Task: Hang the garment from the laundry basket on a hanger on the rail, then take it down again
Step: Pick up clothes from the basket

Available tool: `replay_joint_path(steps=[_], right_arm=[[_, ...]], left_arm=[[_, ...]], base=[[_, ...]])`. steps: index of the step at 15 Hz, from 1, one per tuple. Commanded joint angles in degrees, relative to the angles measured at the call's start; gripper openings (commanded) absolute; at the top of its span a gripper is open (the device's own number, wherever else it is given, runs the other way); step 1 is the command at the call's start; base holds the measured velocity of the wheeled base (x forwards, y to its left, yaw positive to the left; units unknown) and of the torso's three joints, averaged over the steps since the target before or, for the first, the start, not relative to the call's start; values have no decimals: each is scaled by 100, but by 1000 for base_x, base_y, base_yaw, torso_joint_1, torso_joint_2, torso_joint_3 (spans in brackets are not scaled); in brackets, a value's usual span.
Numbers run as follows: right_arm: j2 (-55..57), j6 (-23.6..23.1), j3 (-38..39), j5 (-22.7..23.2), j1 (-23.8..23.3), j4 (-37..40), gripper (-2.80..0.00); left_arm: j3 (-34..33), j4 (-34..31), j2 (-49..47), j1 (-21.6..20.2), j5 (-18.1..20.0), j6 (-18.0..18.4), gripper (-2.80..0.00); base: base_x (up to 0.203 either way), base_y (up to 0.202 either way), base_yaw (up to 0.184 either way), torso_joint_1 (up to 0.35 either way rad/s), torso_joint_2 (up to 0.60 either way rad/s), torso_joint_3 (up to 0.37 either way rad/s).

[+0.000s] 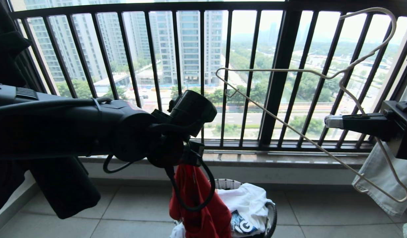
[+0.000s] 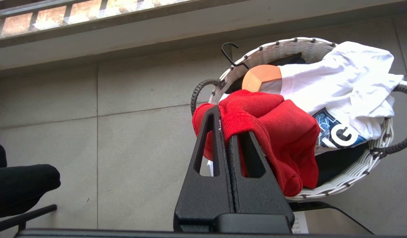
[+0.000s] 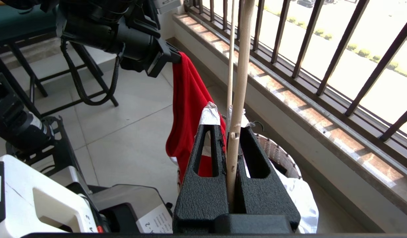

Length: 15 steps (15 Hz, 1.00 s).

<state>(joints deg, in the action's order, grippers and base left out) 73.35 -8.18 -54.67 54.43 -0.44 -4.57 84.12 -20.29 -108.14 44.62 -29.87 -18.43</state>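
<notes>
The left gripper [image 2: 224, 132] is closest to us, and its jaws are pressed tight on a fold of the red T-shirt [image 1: 198, 205]. It holds the shirt by one top edge so the rest can hang free, and the shirt droops straight down, long way up and down, with its bottom end reaching into the laundry basket [image 2: 282, 49]. The basket sits on the tiled floor [image 1: 124, 211] just below, near the foot of the low wall. A white shirt [image 2: 348, 79] with a dark blue print lies piled in the basket, and a wooden hanger [image 2: 261, 77] pokes out beside it. Off to the right, the right gripper [image 3: 228, 132] is clamped shut on the thin wire hanger [image 1: 289, 71]. It grips one slanted arm of the wire, so the hanger sits tilted, with its hook up toward the top right and its long bar sloping down to the right. It is likely held up like this so the shirt can be slid onto it. A pale grey garment [image 1: 382, 178] hangs at the right edge. Farthest away stands the black railing [image 1: 282, 66], with tall buildings beyond it. The rail is not in sight.
</notes>
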Motion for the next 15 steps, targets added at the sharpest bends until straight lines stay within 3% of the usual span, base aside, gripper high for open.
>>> replay_joint_path(steps=[1, 4, 7, 9, 12, 15], right_arm=[[13, -8, 1, 32, 0, -9, -280], [71, -17, -8, 22, 0, -9, -280], [276, -24, -159, -407, -76, 12, -280], [361, -65, -327, -570, -103, 458, -280], [502, -655, -495, -650, -106, 1227, -280], [592, -1063, -465, -833, -39, 1501, -280]], left_arm=[[-36, -11, -5, 12, -19, -12, -280], [-43, -7, 47, -14, -10, -29, -280], [30, 45, 159, -266, -10, -20, -280], [43, 51, 197, -366, -10, -11, -280], [126, 51, 197, -465, -10, -20, -280], [253, 51, 241, -638, -10, -38, -280]], base=[[0, 0, 0, 7, 21, 104], [0, 0, 0, 0, 6, 34], [0, 0, 0, 0, 0, 0], [0, 0, 0, 0, 0, 0], [0, 0, 0, 0, 0, 0], [0, 0, 0, 0, 0, 0]])
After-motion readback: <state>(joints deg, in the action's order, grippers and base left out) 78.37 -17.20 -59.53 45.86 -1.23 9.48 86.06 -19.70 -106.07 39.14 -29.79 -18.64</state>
